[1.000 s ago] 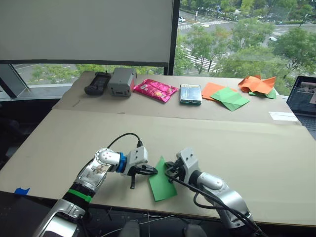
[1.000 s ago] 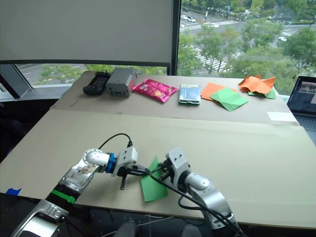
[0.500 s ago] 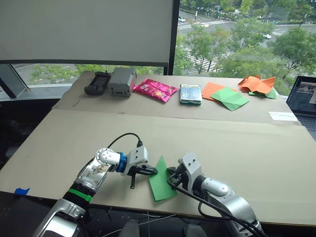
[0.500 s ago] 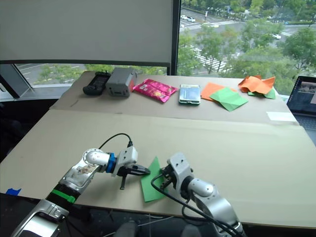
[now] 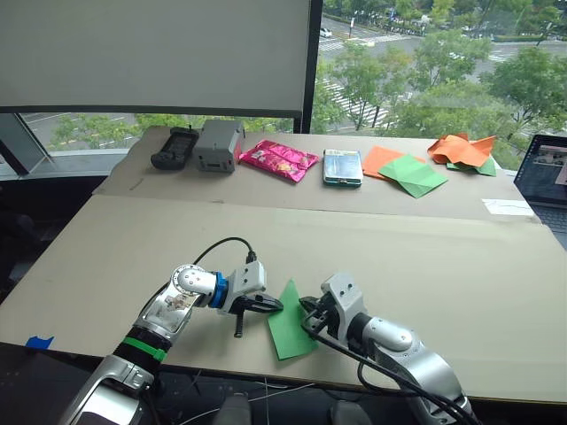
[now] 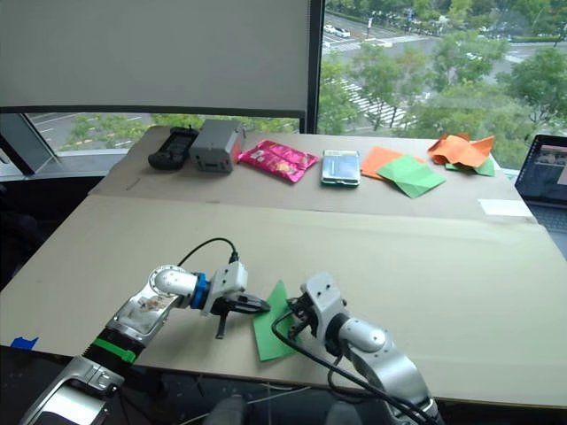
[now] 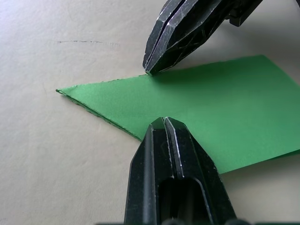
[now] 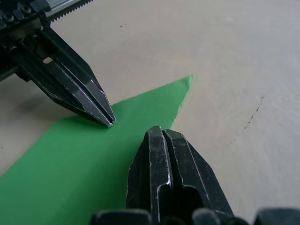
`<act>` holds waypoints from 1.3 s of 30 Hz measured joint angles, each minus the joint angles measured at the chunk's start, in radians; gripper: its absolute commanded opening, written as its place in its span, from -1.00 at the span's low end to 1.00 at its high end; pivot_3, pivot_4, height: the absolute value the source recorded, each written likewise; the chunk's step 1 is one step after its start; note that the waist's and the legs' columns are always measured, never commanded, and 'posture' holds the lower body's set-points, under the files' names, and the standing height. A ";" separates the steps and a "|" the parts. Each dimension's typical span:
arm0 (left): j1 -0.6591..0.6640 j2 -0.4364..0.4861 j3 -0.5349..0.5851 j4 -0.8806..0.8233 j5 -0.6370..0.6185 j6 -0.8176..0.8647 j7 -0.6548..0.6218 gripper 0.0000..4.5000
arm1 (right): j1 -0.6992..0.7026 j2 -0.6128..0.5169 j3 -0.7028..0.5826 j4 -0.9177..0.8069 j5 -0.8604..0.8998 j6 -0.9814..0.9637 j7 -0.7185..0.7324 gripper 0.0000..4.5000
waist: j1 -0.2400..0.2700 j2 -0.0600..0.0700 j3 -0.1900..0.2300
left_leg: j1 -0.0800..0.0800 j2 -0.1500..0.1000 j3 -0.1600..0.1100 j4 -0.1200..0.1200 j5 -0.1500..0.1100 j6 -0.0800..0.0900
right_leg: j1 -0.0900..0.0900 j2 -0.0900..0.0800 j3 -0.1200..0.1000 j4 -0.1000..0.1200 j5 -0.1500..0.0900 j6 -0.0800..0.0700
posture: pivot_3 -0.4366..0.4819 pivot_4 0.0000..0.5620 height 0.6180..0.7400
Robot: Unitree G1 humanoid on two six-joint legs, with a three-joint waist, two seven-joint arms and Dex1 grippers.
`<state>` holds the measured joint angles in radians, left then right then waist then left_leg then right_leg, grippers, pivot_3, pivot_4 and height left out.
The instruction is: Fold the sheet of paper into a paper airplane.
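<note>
Green paper airplane (image 5: 289, 324) points away from me, long axis front-to-back; I see both grippers' jaws together, left gripper (image 7: 163, 123) and right gripper (image 8: 161, 132) tips pressing its opposite edges.

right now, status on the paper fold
Left gripper shut, tip on the paper airplane. Right gripper shut, tip on its opposite edge. Paper lies flat, pointed wedge. Nothing in the way.

The tan bench (image 5: 461, 266) carries the paper airplane (image 5: 290, 323) at its six o'clock edge, with a black controller (image 5: 174, 148), grey box (image 5: 219, 146), pink packet (image 5: 279, 160) and orange papers (image 5: 461, 150) toward twelve o'clock.
</note>
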<state>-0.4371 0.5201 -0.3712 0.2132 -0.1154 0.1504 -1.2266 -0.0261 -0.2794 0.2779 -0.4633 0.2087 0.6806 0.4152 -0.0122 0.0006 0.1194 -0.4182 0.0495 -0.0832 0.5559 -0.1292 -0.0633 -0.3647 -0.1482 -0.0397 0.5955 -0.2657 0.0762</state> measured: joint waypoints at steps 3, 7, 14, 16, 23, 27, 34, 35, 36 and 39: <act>-0.001 -0.003 -0.002 0.000 0.000 -0.001 0.000 -0.99 | -0.002 -0.001 -0.007 -0.004 0.009 -0.014 0.009 -1.00 | 0.000 0.000 0.000 | -0.001 0.000 0.000 0.000 0.000 0.000 | 0.000 0.000 0.000 0.000 0.000 0.000 | -0.05 -0.47 0.55; -0.001 -0.003 -0.002 0.000 0.000 -0.002 0.000 -0.99 | 0.007 -0.021 0.005 0.004 -0.001 -0.015 0.016 -1.00 | 0.001 0.000 0.000 | -0.001 0.000 0.000 0.000 0.000 0.000 | -0.001 0.000 0.000 0.000 0.000 0.000 | -0.05 -0.47 0.55; 0.001 -0.002 -0.001 0.001 0.000 -0.002 0.002 -0.99 | 0.020 -0.037 0.033 0.040 -0.033 -0.031 0.016 -1.00 | 0.000 0.000 0.000 | -0.001 0.000 0.000 0.000 0.000 0.000 | -0.001 0.000 0.000 0.000 0.000 0.000 | -0.05 -0.47 0.55; 0.001 -0.002 -0.001 0.002 0.000 -0.003 0.002 -0.99 | 0.019 -0.043 0.039 0.041 -0.038 -0.034 0.016 -1.00 | 0.000 0.000 -0.001 | -0.001 0.000 0.000 0.000 0.000 0.000 | -0.001 0.000 0.000 0.000 0.000 0.000 | -0.05 -0.47 0.55; 0.002 -0.002 -0.002 0.001 0.000 -0.003 0.002 -0.99 | 0.048 -0.066 0.045 0.015 -0.032 -0.025 0.025 -1.00 | 0.000 -0.001 -0.002 | -0.001 0.000 0.000 0.000 0.000 0.000 | 0.000 0.000 0.000 0.000 0.000 0.000 | -0.05 -0.47 0.55; 0.004 -0.001 -0.002 0.001 0.000 -0.002 0.002 -0.99 | 0.076 -0.084 0.046 -0.022 -0.026 -0.010 0.033 -1.00 | 0.000 -0.001 -0.002 | -0.001 0.000 0.000 0.000 0.000 0.000 | 0.000 0.000 0.000 0.000 0.000 0.000 | -0.05 -0.47 0.55; 0.004 0.000 -0.002 0.001 0.000 -0.002 0.002 -0.99 | 0.119 -0.108 0.051 -0.091 0.011 0.048 0.046 -1.00 | 0.000 -0.002 -0.001 | -0.001 0.000 0.000 0.000 0.000 0.000 | -0.001 -0.001 0.000 -0.001 0.000 0.000 | -0.05 -0.47 0.55; 0.004 0.000 -0.002 0.001 0.001 -0.002 0.002 -0.99 | 0.121 -0.112 0.054 -0.096 0.012 0.051 0.048 -1.00 | 0.000 -0.002 -0.001 | -0.001 0.000 0.000 0.000 0.000 0.000 | -0.001 -0.001 0.000 -0.001 0.000 0.000 | -0.05 -0.47 0.55; 0.004 0.000 -0.002 0.001 0.001 -0.002 0.002 -0.99 | 0.121 -0.115 0.054 -0.098 0.013 0.053 0.050 -1.00 | 0.000 -0.002 -0.001 | -0.001 0.000 0.000 0.000 0.000 0.000 | -0.001 -0.001 0.000 -0.001 0.000 0.000 | -0.05 -0.47 0.55; 0.004 0.000 -0.002 0.001 0.001 -0.002 0.002 -0.99 | 0.121 -0.122 0.053 -0.104 0.019 0.060 0.055 -1.00 | 0.000 -0.003 -0.001 | -0.001 0.000 0.000 0.000 0.000 0.000 | -0.001 -0.001 0.000 -0.001 0.000 0.000 | -0.05 -0.47 0.55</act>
<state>-0.4332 0.5205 -0.3735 0.2140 -0.1147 0.1482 -1.2245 0.0952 -0.4011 0.3313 -0.5670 0.2281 0.7406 0.4699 -0.0123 -0.0021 0.1185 -0.4191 0.0495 -0.0831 0.5560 -0.1293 -0.0635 -0.3653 -0.1489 -0.0397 0.5942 -0.2658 0.0762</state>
